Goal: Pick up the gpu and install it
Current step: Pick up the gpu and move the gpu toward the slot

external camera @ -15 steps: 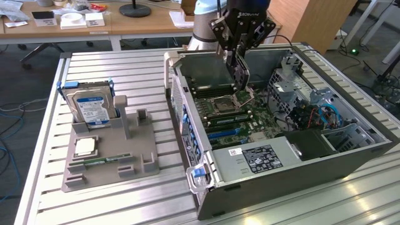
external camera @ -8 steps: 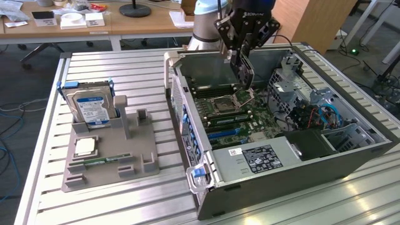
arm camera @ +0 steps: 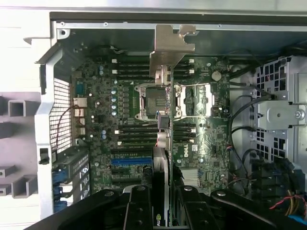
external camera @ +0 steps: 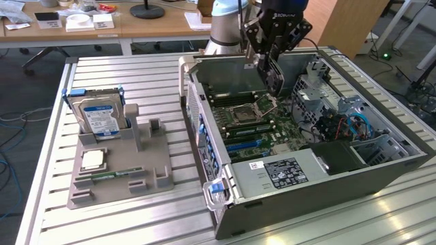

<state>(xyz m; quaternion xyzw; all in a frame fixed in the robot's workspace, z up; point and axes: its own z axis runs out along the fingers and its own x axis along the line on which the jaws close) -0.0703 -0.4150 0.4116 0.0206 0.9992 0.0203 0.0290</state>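
The hand (external camera: 267, 64) is closed on the top edge of the gpu (external camera: 274, 81), its fingers drawn in narrow on the thin card. The card hangs upright inside the open computer case (external camera: 307, 194), above the far part of the motherboard (external camera: 256, 127) and not touching it.

In the wrist view the card is edge-on over the processor socket (arm camera: 153, 100). The long blue slot (arm camera: 130, 161) lies beside its line, not under it. So I judge the step in hand to be the alignment. To do it well:
- hold the card upright, without tilt;
- bring its lower edge exactly over the slot before it goes down;
- direct the silver bracket (arm camera: 169, 48) to the case wall with the openings;
- go down straight and gently, because the socket and the small board parts are close below.

A thin card in a narrow grip can, I think, turn if its corner catches on something.

The count, from the exterior view's left to its right, all on one desk (external camera: 136, 76):
- one grey holder (external camera: 146, 153), which carries one hard drive (external camera: 99, 116), one processor chip (external camera: 93, 159) and one memory stick (external camera: 112, 174);
- one case, with one hand and one gpu in it;
- one power supply (external camera: 279, 171);
- one bundle of blue cables (external camera: 354, 122), whose single cables I cannot count.
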